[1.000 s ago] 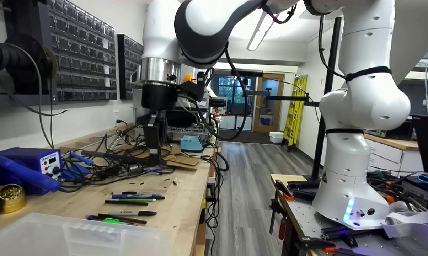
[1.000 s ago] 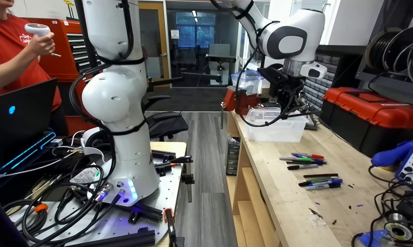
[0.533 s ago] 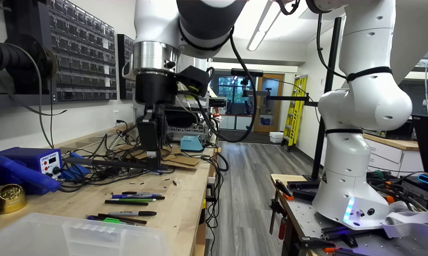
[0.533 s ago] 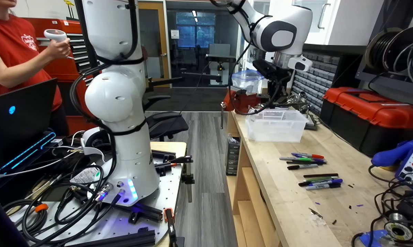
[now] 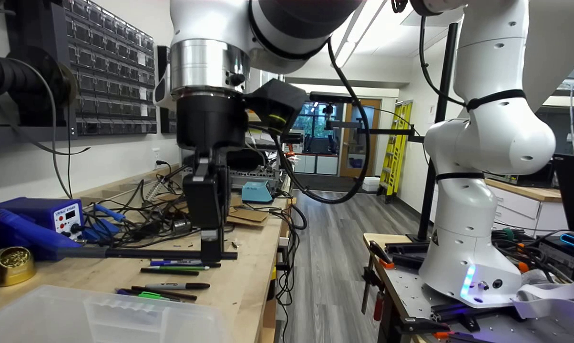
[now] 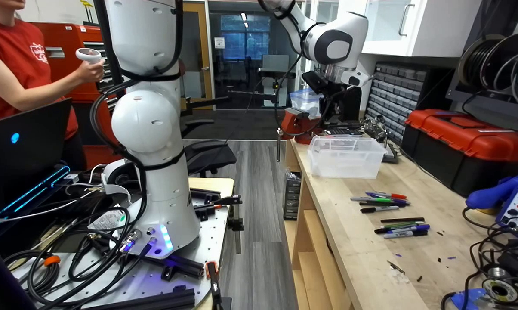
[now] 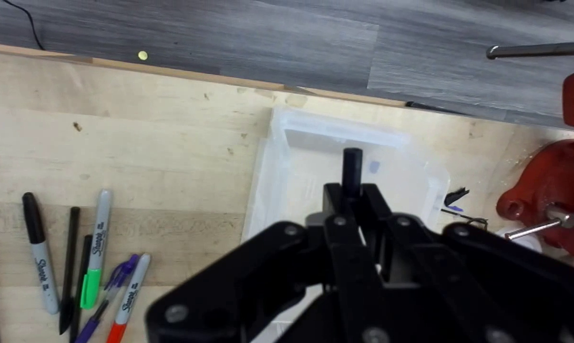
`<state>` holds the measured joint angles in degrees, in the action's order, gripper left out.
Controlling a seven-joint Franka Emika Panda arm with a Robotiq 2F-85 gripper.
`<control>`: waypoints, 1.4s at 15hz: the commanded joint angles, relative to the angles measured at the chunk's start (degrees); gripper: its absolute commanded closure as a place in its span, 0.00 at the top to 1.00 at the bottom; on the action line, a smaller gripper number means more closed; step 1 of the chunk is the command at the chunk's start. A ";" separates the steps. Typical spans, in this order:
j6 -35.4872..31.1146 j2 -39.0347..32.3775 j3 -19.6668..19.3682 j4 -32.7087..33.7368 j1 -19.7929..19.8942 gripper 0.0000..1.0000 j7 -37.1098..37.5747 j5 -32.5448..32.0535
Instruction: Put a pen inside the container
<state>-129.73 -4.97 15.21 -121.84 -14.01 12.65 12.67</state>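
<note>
Mid-frame in the wrist view, seen against the bin (image 7: pixel 311 164): a pen (image 7: pixel 352 164), clamped in the end effector (image 7: pixel 353 190) — at risk of catching the bin's rim, because held level near one end, or of falling outside, if released off-centre.

In an exterior view, the translucent whitish plastic bin (image 5: pixel 125 324) ran off the bottom edge; slim black pen (image 5: pixel 148 253) was blurred at its left end. Wrist view: black two-finger tool (image 7: pixel 352 190) hid parts of both; small blue patch (image 7: pixel 374 166) against the bin was too blurry to ID; red metal vise (image 7: pixel 544 181) got clipped at right.
</note>
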 commanded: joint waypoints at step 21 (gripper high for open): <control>-11.27 -20.11 -4.02 12.32 -7.65 0.62 6.52 -11.62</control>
<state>-140.06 -25.80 12.34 -109.43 -20.89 18.21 2.04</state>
